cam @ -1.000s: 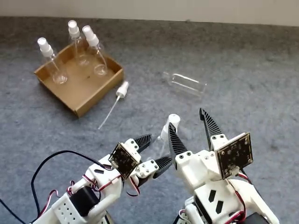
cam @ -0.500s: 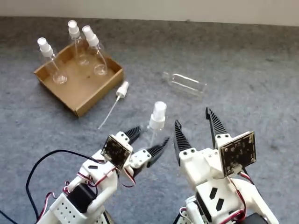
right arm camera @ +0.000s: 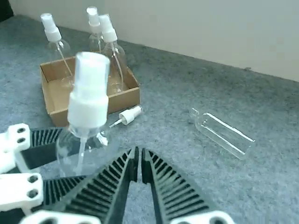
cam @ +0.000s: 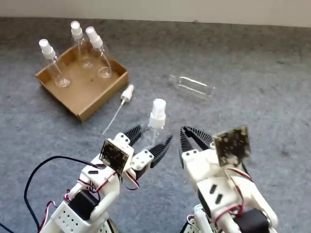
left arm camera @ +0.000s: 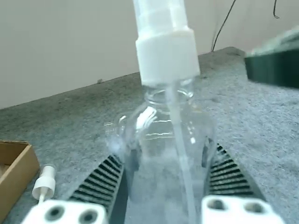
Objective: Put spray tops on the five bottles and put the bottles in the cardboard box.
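A clear bottle (cam: 154, 135) with a white spray top (cam: 158, 113) stands upright between the fingers of my left gripper (cam: 148, 141), which is shut on its body. The left wrist view has the bottle (left arm camera: 163, 140) squeezed between the black fingers (left arm camera: 100, 184). Just right of it my right gripper (cam: 190, 134) is shut and empty, apart from the bottle; its tips (right arm camera: 139, 157) meet beside the held bottle (right arm camera: 79, 144). The cardboard box (cam: 92, 104) at the back left holds three capped bottles (cam: 53, 65). A loose spray top (cam: 125, 96) and an uncapped bottle (cam: 192, 86) lie on the carpet.
Grey carpet covers the table. The loose spray top's long tube (cam: 112, 119) points toward the left arm. A black cable (cam: 43, 170) loops beside the left arm. Open carpet stretches to the right of the lying bottle.
My right gripper moved down and shut. The left gripper carried the capped bottle a little left and away.
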You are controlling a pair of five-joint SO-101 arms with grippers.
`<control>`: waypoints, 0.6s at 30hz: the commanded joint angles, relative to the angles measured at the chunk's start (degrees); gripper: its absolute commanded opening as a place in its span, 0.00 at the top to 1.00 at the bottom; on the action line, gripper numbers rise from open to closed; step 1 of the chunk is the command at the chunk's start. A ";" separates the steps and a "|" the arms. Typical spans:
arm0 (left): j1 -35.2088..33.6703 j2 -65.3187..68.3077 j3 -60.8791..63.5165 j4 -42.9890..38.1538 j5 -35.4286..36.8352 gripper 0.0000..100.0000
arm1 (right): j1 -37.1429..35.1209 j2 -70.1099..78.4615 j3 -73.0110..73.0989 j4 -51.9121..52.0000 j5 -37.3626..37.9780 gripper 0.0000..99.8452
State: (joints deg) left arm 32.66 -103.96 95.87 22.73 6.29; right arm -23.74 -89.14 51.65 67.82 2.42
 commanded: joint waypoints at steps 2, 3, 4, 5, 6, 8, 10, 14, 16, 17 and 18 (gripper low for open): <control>-5.32 -0.57 1.27 -2.20 0.26 0.96 | -2.86 0.04 10.15 -11.30 -0.35 0.99; -6.46 -0.57 1.27 -2.20 0.26 0.96 | -3.30 0.04 12.44 -14.20 -0.09 0.99; -7.43 -0.57 1.19 -2.20 0.26 0.96 | -3.82 0.04 14.73 -16.40 -0.09 0.99; -8.57 -0.57 1.10 -2.20 0.26 0.96 | -3.91 0.04 16.75 -18.15 0.00 0.99; -9.36 -0.57 1.10 -2.20 0.26 0.96 | -3.91 0.04 18.42 -19.47 0.00 0.99; -10.77 -0.57 1.10 -2.29 0.26 0.96 | -3.91 0.04 19.38 -19.74 0.00 0.99; -11.47 -0.57 1.01 -2.29 0.26 0.96 | -3.74 -1.10 17.98 -18.33 0.00 0.99; -11.82 -0.48 0.04 -2.37 0.26 0.96 | -3.65 -9.36 14.64 -15.08 -0.09 0.99; -11.82 -0.48 -1.89 -2.20 0.18 0.96 | -3.65 -14.64 14.11 -15.25 0.00 0.99; -11.82 -0.40 -3.12 -2.20 -0.62 0.96 | -3.65 -16.40 14.20 -15.25 0.00 0.99; -11.82 -0.31 -4.09 -2.20 -2.02 0.96 | -3.65 -17.10 14.20 -15.08 0.00 0.99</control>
State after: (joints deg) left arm 21.76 -103.96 95.87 22.11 6.29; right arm -27.08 -102.42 69.67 52.35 2.42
